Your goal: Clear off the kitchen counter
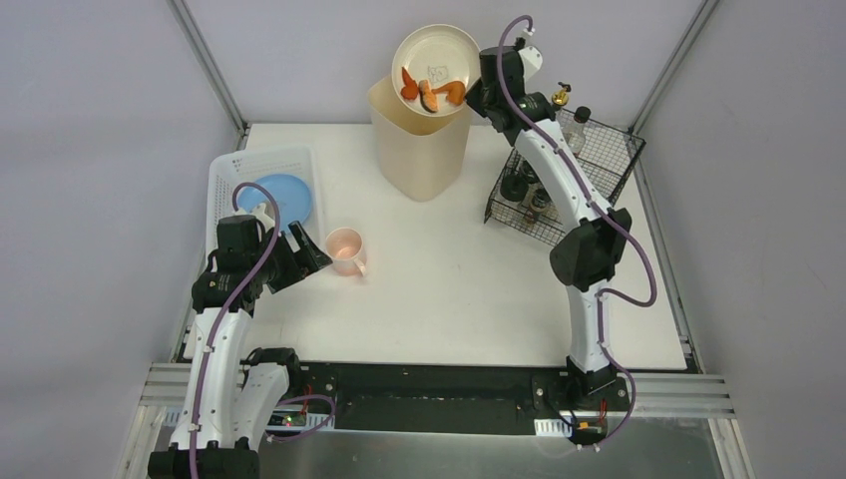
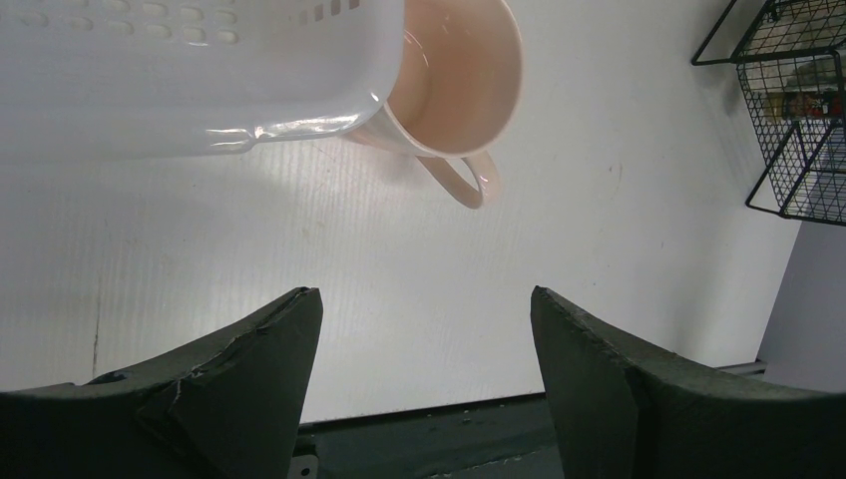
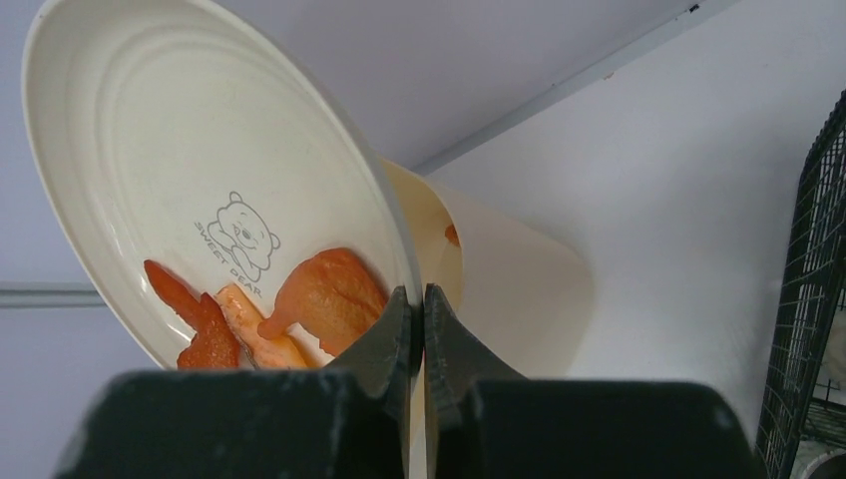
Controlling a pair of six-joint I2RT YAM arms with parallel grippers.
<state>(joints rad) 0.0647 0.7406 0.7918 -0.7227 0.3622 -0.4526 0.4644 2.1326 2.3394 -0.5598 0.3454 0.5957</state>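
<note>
In the top view the counter [image 1: 449, 299] filled the middle of the frame, with a basket [image 1: 217, 190] at its left, a bin [image 1: 419, 160] at upper centre and a rack [image 1: 609, 150] at right. The right gripper [image 1: 479, 97] held a plate [image 1: 429, 48] tilted over the bin at the top of the frame. Only the right wrist view showed the grip: fingers [image 3: 384, 344] clenched on the plate's rim, and orange scraps [image 3: 324, 294] lying low in the plate beside a bear print [image 3: 242, 235]. The left gripper [image 1: 304, 251] hung at left centre, near a mug [image 1: 346, 249]. The left wrist view showed its jaws spread wide, grasping nothing, over bare counter, with the mug just beside the basket's corner at upper centre. A blue disc [image 1: 279, 198] in the basket showed only from above.
</note>
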